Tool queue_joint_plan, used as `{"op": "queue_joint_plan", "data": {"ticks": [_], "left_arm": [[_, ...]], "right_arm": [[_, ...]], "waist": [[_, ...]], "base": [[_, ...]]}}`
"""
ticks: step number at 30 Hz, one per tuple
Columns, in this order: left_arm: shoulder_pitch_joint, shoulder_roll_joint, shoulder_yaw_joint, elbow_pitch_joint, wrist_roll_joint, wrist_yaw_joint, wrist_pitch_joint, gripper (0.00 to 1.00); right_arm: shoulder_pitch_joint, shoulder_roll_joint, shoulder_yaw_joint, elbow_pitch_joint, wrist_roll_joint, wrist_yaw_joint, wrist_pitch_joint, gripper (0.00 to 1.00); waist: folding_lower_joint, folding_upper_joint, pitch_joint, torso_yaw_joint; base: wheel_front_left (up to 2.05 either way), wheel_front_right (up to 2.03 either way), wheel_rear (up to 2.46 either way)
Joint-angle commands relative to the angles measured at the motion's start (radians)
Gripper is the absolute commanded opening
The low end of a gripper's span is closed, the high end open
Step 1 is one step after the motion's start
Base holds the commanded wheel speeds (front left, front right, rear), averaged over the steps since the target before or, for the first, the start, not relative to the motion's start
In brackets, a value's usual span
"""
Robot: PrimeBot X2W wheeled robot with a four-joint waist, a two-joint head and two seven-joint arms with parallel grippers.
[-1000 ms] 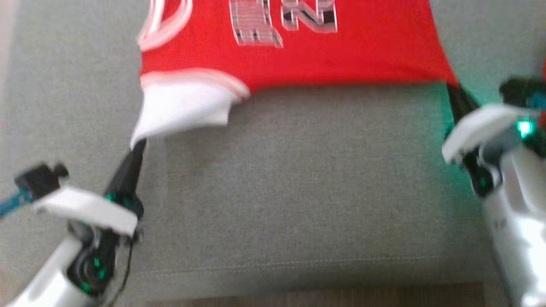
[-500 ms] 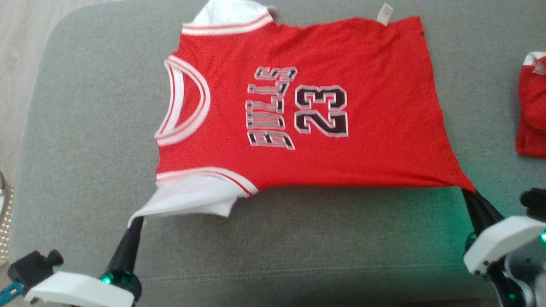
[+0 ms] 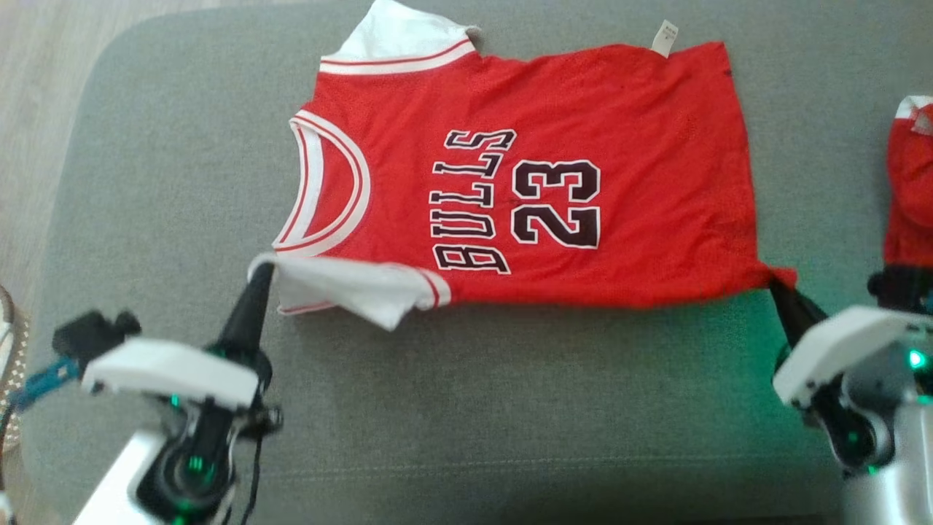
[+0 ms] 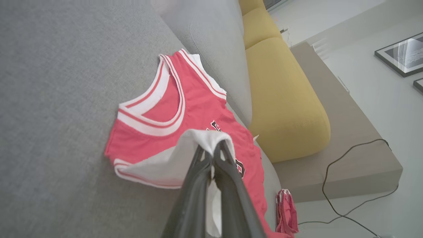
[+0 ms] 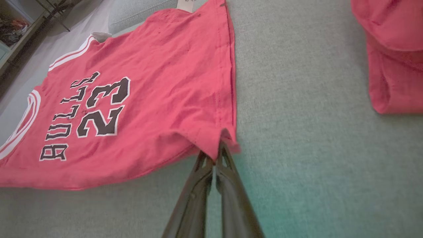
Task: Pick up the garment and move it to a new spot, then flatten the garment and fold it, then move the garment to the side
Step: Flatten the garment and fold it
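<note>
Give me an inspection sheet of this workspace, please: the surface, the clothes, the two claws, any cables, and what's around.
Surface: grey fabric sofa cushion.
Job's things: red mesh sleeveless jersey with black "BULLS 23" lettering, spread out; its near shoulder strap is turned over, showing white.
Clutter: second red garment, bunched, at the cushion's right edge.
Grippers: left gripper shut on the jersey's white shoulder corner; right gripper shut on its near hem corner.
Cables: thin black cable lying loose, seen from the left wrist.
Surroundings: yellow sofa cushion; framed picture on the wall.
</note>
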Motion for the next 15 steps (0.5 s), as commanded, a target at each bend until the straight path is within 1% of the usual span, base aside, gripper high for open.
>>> {"op": "queue_joint_plan", "data": {"ticks": [1, 6, 7, 15], "left_arm": [[-0.074, 0.011, 0.047, -0.002, -0.001, -0.011, -0.005, 0.0], [-0.232, -0.036, 0.032, 0.132, 0.015, -0.061, 0.015, 0.0], [-0.286, -0.051, 0.027, 0.183, 0.023, -0.08, 0.021, 0.0], [-0.467, -0.113, 0.0, 0.39, 0.068, -0.166, 0.016, 0.0]], "right_arm": [[-0.059, -0.004, 0.018, -0.017, -0.012, 0.0, -0.012, 0.0], [-0.175, -0.004, 0.006, 0.083, -0.03, 0.0, -0.044, 0.0], [-0.22, -0.005, 0.002, 0.117, -0.036, 0.0, -0.059, 0.0], [-0.373, -0.019, -0.003, 0.256, -0.06, 0.0, -0.124, 0.0]], "waist": [[0.0001, -0.0001, 0.01, 0.001], [0.0001, -0.0001, 0.047, 0.01], [0.0001, -0.0001, 0.065, 0.011], [0.0001, -0.0001, 0.126, 0.019]], "base": [[0.0, 0.0, 0.0], [0.0, 0.0, 0.0], [0.0, 0.0, 0.0], [0.0, 0.0, 0.0]]}}
